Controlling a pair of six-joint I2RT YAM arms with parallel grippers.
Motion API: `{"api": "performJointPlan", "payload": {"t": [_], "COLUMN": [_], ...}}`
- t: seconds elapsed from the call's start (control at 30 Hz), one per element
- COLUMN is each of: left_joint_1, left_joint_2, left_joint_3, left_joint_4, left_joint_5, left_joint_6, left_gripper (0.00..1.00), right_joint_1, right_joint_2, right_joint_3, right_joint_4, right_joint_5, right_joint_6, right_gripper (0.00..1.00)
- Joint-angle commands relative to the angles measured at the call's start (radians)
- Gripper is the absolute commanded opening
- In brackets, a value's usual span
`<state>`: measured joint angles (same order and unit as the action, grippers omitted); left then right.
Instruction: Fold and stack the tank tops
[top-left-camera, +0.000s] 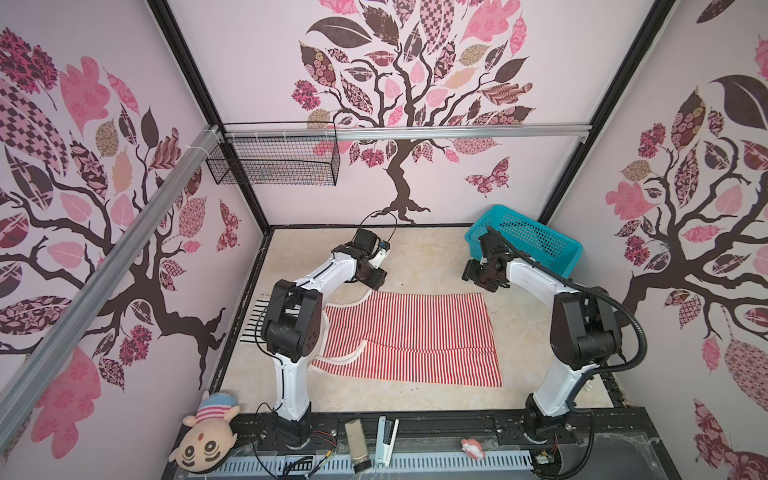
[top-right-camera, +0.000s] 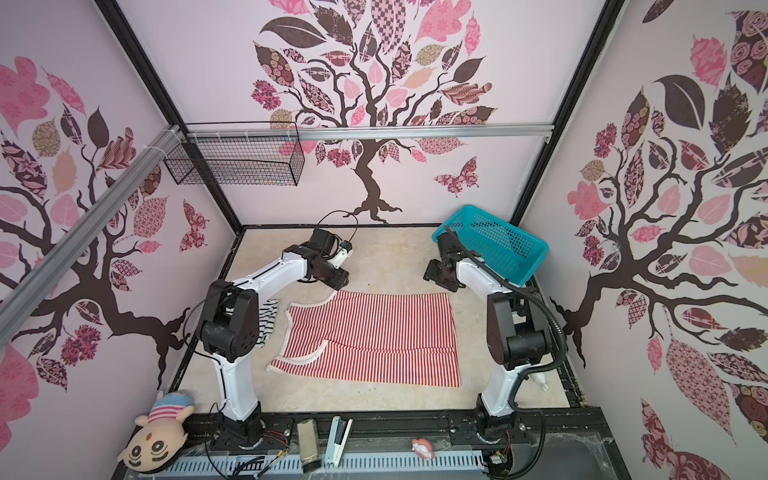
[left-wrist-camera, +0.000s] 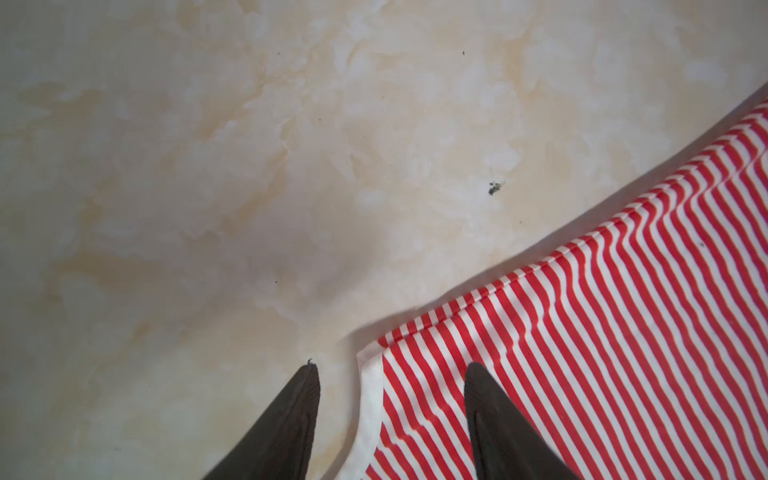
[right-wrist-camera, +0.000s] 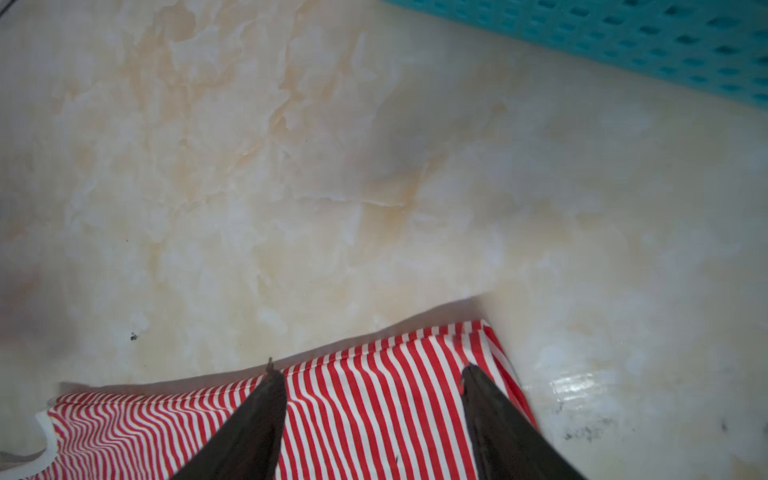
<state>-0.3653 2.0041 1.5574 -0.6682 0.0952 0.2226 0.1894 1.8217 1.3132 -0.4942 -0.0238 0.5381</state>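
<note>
Red-and-white striped knit tank top (top-left-camera: 415, 336) lies flat mid-table, with both grippers open-jawed and empty at its far edge.
The left gripper (left-wrist-camera: 390, 374) straddles the pale-trimmed far corner, one finger over cloth and one over bare table. The right gripper (right-wrist-camera: 370, 374) spreads over the other far corner. The pale marbled tabletop (top-left-camera: 436, 257) sits between pink tree-decal walls, with a teal perforated plastic basket (top-left-camera: 528, 237) at the back right. The black-and-white striped knit top (top-left-camera: 253, 320) is mostly hidden behind the left arm's elbow.
</note>
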Motion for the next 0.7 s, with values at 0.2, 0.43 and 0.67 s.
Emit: {"api": "performJointPlan", "payload": {"t": [0.2, 0.43, 0.67], "left_joint_1": [0.061, 0.084, 0.083], "left_joint_2": [0.063, 0.089, 0.107], "left_joint_3": [0.045, 0.040, 0.033], "left_joint_4": [-0.016, -0.039, -0.064], "left_joint_5": [0.057, 0.117, 0.159], "left_joint_6": [-0.040, -0.019, -0.008], "left_gripper": [0.59, 0.60, 0.60], "right_joint_1": [-0.010, -0.024, -0.051], "right_joint_2": [0.110, 0.093, 0.111], "right_joint_3": [0.041, -0.019, -0.046], "right_joint_4": [-0.057, -0.027, -0.017], "right_joint_5": [0.087, 0.124, 0.149], "right_joint_6": [-0.025, -0.029, -0.041], "right_gripper": [0.59, 0.60, 0.61]}}
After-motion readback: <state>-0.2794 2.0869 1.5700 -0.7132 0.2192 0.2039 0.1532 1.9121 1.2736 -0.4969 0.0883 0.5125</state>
